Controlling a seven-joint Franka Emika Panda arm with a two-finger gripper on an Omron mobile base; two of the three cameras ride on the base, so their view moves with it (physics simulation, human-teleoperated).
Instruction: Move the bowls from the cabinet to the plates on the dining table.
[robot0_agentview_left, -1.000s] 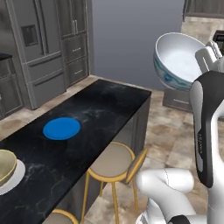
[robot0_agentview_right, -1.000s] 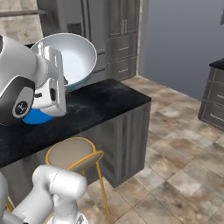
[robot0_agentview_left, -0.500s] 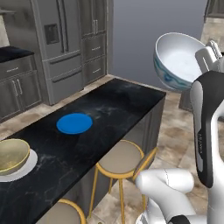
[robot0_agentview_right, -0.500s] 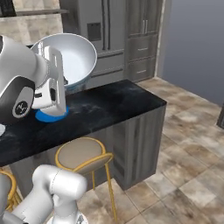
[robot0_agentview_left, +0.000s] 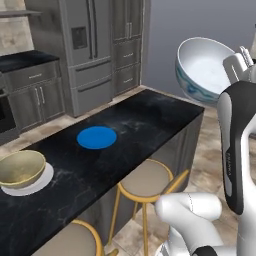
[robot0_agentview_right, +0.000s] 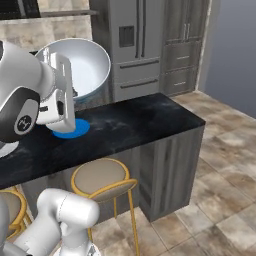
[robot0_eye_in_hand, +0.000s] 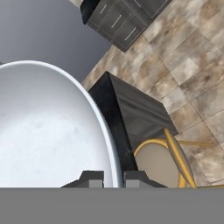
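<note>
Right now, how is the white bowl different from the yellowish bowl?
The white bowl is up in the air, tilted, pinched at its rim by the gripper; the tan bowl sits upright on the white plate. The white bowl has blue patterning outside; the tan bowl is plain. Both are round and empty.

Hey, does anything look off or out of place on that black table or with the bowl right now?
Nothing is spilled or broken. The white bowl hangs steeply tilted, pinched by its rim in the shut jaws, off the dining table. The blue plate is bare. The tan bowl sits on the white plate.
</note>
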